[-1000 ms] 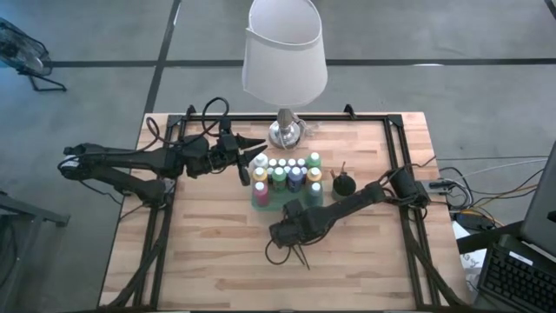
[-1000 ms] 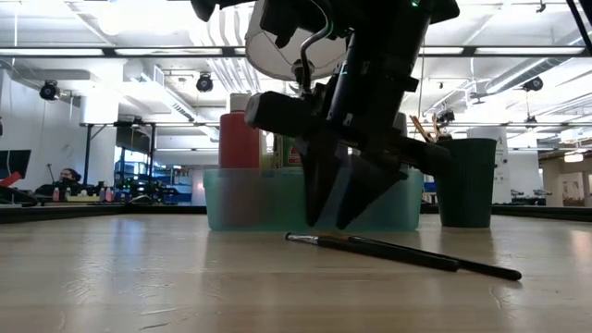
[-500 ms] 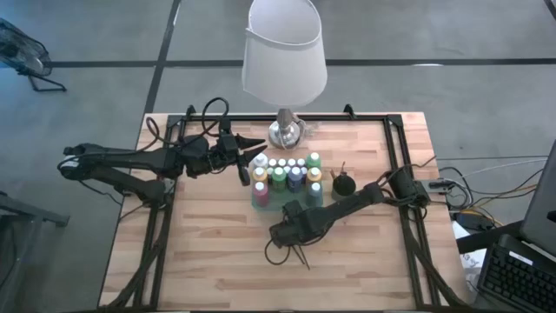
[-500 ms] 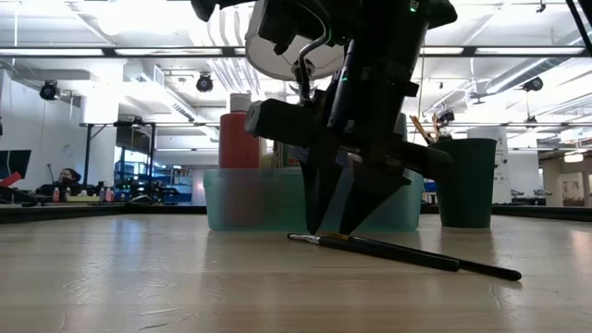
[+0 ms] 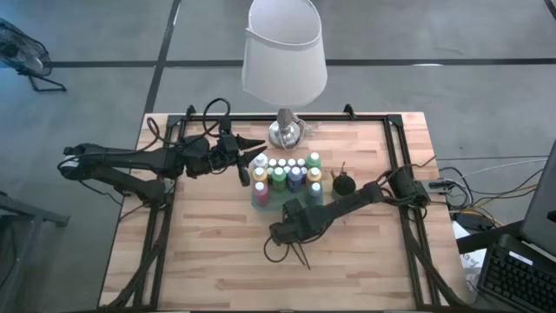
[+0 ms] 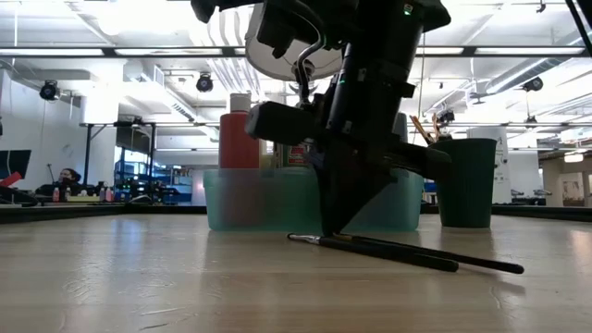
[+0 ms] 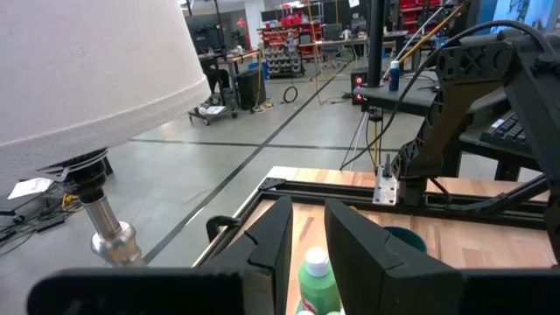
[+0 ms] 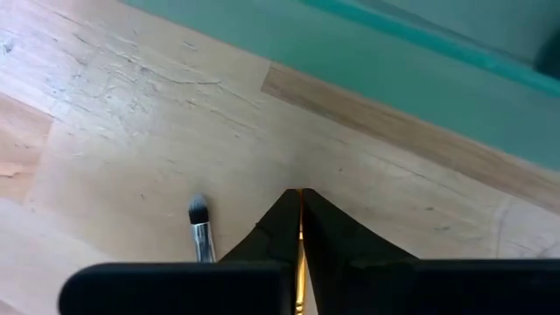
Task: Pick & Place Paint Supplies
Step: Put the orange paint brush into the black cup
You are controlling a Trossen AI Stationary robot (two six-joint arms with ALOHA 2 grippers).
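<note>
My right gripper (image 6: 335, 228) points steeply down at the table's middle, just in front of the teal tray (image 6: 268, 199), and is shut on a thin dark paintbrush (image 6: 435, 255). A second paintbrush (image 6: 388, 252) lies flat beside it, its bristle tip (image 8: 198, 210) showing next to my fingers. White-capped paint bottles (image 5: 291, 172) stand in the tray (image 5: 263, 202). My left gripper (image 7: 308, 236) hovers level above the tray's left end (image 5: 252, 156), slightly open and holding nothing; a green bottle (image 7: 317, 278) shows beyond its gap. My right gripper pinches the paintbrush between its two fingertips near one end, where a thin gold strip of it (image 8: 300, 262) shows between them. The fingers come from above and lie across the brush. The rest of the brush runs along the table to its free end (image 6: 516, 268).
A white-shaded lamp (image 5: 284, 52) stands on its silver base (image 5: 285, 132) behind the tray. A dark green cup (image 5: 344, 184) holding brushes stands right of the tray. Bare wood lies along the table's near edge (image 5: 217, 269). Black frame rails border the table.
My right gripper's open fingertips have come down to the table, straddling the brushes, and then shut on one paintbrush. The brush's free end has shifted slightly. My left arm has kept still.
</note>
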